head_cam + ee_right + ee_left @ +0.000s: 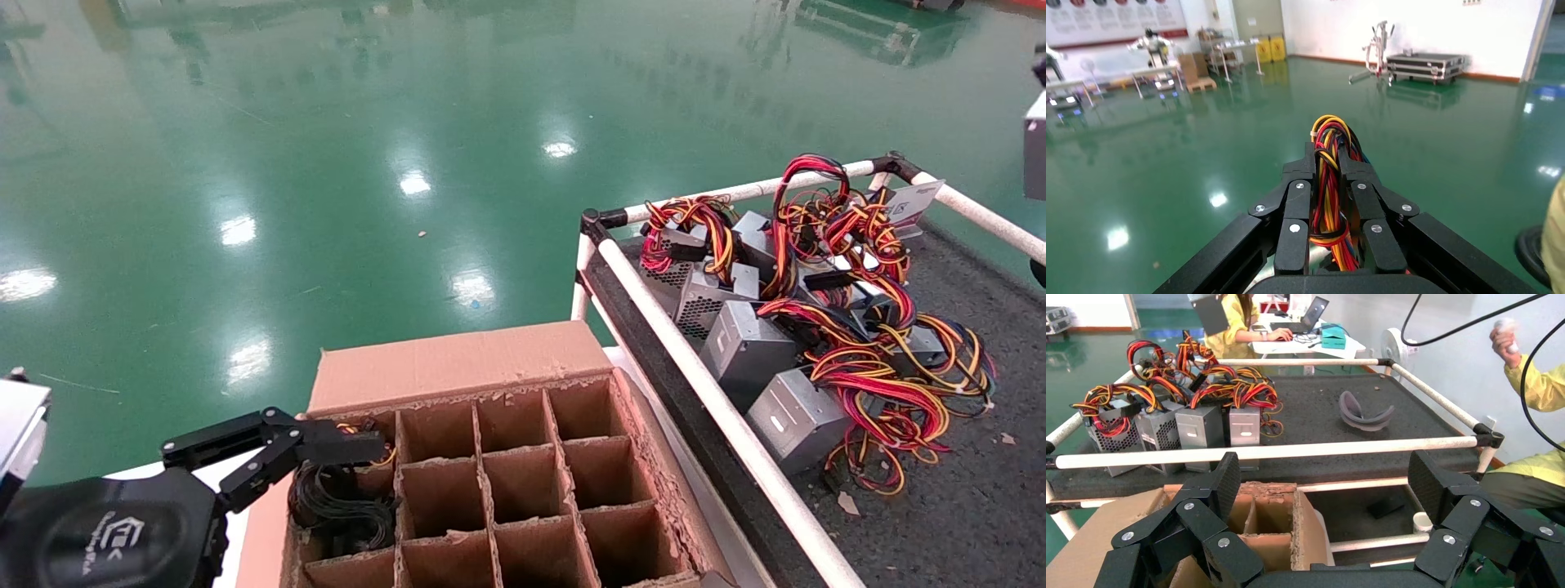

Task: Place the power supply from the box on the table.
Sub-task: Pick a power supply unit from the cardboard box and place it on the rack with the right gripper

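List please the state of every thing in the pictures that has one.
box: open, most cells empty, one holds black cables.
left gripper: fingers open, above the box.
right gripper: fingers shut on a wire bundle.
power supplies: piled on the table, wires tangled.

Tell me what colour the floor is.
Glossy green floor, clearest in the head view.
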Robot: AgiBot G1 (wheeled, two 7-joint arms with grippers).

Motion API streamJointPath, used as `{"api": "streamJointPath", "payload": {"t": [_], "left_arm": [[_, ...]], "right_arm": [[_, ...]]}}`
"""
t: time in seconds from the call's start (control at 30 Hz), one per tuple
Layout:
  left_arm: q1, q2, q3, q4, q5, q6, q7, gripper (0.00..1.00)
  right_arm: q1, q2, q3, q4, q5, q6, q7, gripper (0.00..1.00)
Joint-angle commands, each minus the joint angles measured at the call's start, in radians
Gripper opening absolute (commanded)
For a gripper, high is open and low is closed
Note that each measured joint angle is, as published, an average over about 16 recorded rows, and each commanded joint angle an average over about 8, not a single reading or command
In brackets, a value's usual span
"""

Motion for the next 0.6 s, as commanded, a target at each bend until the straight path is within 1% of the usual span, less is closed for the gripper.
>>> {"api": "streamJointPath", "payload": {"t": [0.03,0.33,0.6], "left_arm": [[0.000,0.000,0.000,0.000,0.000,0.000,0.000,1.00],[0.000,0.000,0.000,0.000,0.000,0.000,0.000,1.00],[0.000,0.000,0.001,0.000,0.000,0.000,0.000,1.00]], "right_arm": [[-0.011,0.003,-0.001,-0.012,-0.001,0.001,-0.014,0.00],[-0.040,0.010,0.008,-0.017,0.011,0.028,-0.055,0.00],[-0.050,-0.005,0.017,-0.017,0.024,0.034,-0.081,0.00]]}}
